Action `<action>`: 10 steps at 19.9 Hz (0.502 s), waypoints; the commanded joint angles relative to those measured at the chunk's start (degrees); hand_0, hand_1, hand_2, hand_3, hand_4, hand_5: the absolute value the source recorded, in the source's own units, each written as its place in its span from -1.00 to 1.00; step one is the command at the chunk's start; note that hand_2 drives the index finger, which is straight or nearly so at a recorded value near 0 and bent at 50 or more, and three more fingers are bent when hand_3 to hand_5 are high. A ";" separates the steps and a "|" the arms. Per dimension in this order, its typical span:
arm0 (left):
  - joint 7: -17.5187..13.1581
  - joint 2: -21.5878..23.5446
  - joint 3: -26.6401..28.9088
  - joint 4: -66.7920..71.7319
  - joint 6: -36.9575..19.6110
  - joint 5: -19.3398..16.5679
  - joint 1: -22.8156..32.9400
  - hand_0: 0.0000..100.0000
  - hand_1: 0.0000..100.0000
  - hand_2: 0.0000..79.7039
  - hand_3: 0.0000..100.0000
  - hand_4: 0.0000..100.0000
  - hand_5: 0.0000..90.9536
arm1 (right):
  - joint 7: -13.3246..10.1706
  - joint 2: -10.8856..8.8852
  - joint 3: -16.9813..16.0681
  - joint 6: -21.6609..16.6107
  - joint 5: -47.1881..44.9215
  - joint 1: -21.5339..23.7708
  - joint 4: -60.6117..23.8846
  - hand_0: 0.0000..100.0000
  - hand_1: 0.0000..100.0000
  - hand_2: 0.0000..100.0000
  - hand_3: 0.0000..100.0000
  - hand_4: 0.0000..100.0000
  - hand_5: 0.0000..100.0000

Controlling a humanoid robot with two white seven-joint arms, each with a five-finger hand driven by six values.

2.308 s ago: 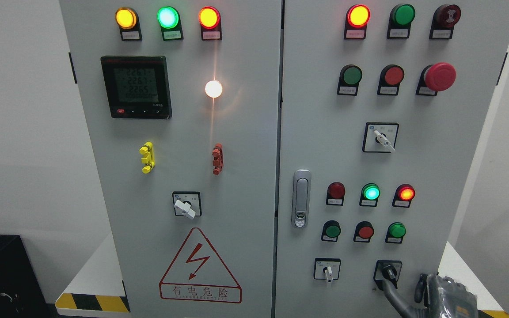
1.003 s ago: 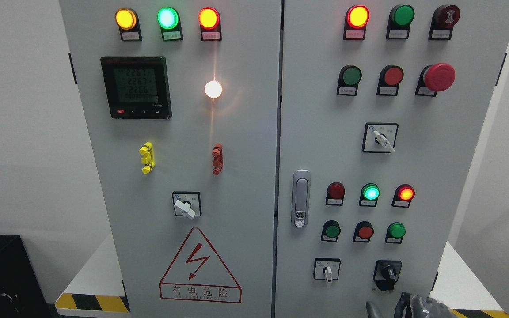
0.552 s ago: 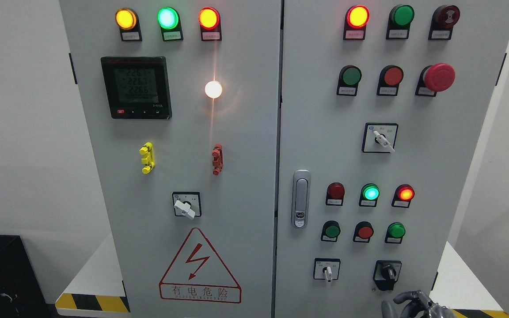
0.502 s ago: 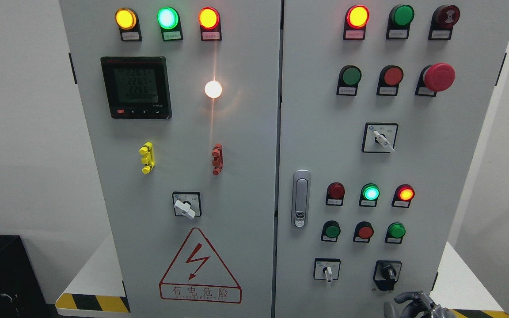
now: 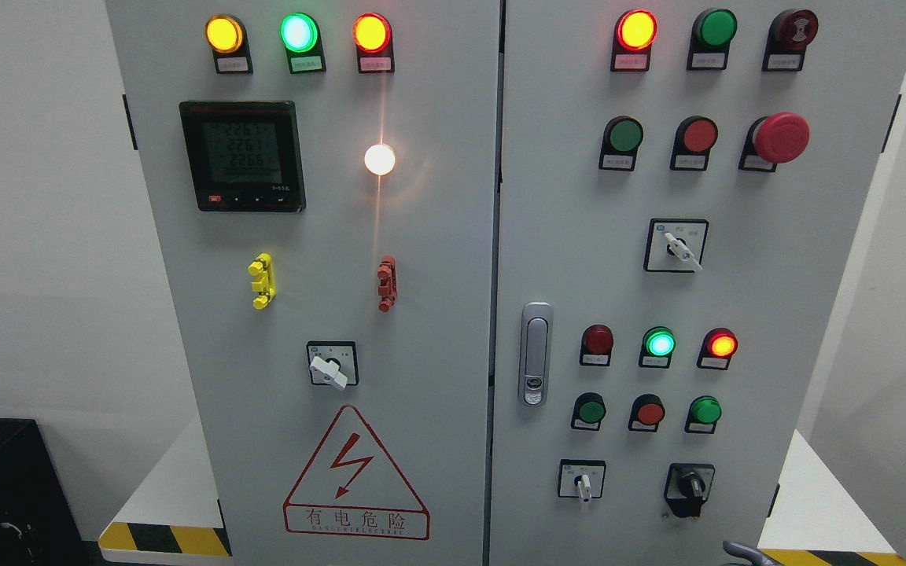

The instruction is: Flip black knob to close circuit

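Note:
The black knob (image 5: pixel 690 486) sits on its black plate at the lower right of the right-hand cabinet door (image 5: pixel 799 314). Its handle points roughly straight down. Only a grey sliver of my right hand (image 5: pixel 741 549) shows at the bottom edge, below and slightly right of the knob and apart from it. Nothing touches the knob. My left hand is out of the picture.
A white selector switch (image 5: pixel 583 483) sits left of the knob, with green and red push buttons (image 5: pixel 649 411) above. A lit green lamp (image 5: pixel 660 343) and red lamp (image 5: pixel 722 345) glow higher up. The door latch (image 5: pixel 535 354) is at the door's left edge.
My right hand, which was at the black knob 2.3 s ago, has dropped down and nearly left the picture. The knob handle now hangs straighter down than before.

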 commanded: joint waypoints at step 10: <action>-0.04 0.00 0.00 -1.67 0.00 0.00 1.32 -0.76 0.11 -1.00 -1.00 -1.00 -1.00 | 9.15 1.33 0.76 -5.24 -12.76 4.80 -2.44 -1.00 -1.00 -1.00 -0.80 -0.93 -1.00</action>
